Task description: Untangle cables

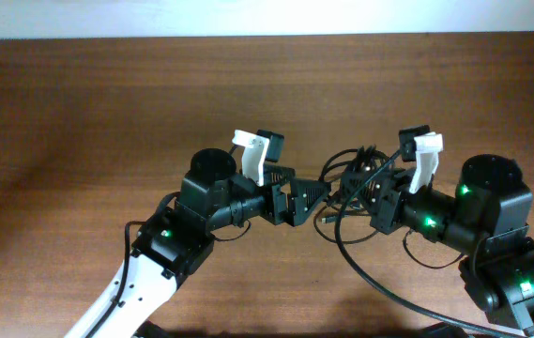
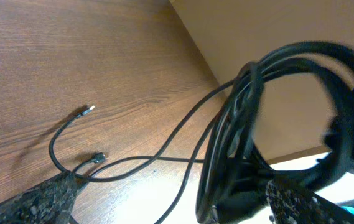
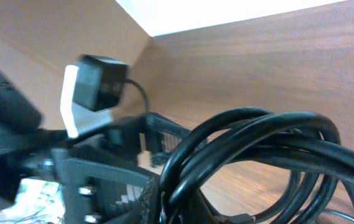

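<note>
- the cables (image 1: pixel 356 178) sit a little right of the middle of the brown wooden table (image 1: pixel 107 94), bunched into one black coil between the two grippers, which face each other tip to tip.
- in the left wrist view the coil is off the wood: several loops stand upright together, and loose strands trail down from them to the tabletop.
- one strand ends in a silver-tipped plug (image 2: pixel 88 111) lying flat on the table; a second plug (image 2: pixel 99 157) lies near it, closer to the gripper.
- the left gripper (image 2: pixel 170 186) is spread wide, one textured finger at each lower corner of its own view. the bottom of the coil hangs in the gap between them, and one strand runs against the left-hand finger, but nothing is pinched.
- the right gripper (image 1: pixel 365 188) is buried in the coil. the raised loops hang from it, so it has hold of the cables; its jaws are hidden behind the thick blurred loops that fill its own view.
- behind those loops the right wrist view shows the other arm's black camera (image 3: pixel 99 81) on a white bracket.
</note>
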You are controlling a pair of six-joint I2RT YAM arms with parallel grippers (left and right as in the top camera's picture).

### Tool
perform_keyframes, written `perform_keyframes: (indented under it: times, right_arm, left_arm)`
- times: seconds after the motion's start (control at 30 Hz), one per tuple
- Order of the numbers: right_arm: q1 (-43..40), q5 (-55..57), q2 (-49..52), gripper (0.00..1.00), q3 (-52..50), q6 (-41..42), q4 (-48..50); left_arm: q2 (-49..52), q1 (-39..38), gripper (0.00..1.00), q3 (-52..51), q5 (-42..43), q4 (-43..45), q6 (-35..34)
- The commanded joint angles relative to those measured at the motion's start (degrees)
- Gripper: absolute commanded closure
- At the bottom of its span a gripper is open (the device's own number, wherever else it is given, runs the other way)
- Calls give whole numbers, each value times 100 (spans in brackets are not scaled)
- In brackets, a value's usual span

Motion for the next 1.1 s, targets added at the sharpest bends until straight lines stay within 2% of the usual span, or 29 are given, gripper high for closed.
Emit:
perform_keyframes:
  times: [0.0,0.17,0.37,0.6,0.77,0.9,1.07]
  right_arm:
    - [26,656,-83,96,72,-125,-46]
    - [28,695,-81,96,72,-125,-46]
    - [28,695,-81,96,72,-142,-44]
    - [28,673,-81,96,72,-140,-48]
    - [28,673,-83,96,72,-142,-90]
    - [28,673,-83,96,72,-142,-92]
    - [28,675,-81,96,72,-144,-155]
  left_arm:
    - [-37,-7,1,42,297,0,11]
    - [-35,-7,1,42,442,26,2]
    - [-28,-264,1,42,669,546,-17]
    - [87,-715,1,42,133,601,-15]
    - [201,-723,1,42,-417,605,-17]
    - [354,-723,1,42,-717,654,-348]
    - [442,-723,2,42,-649,955,-470]
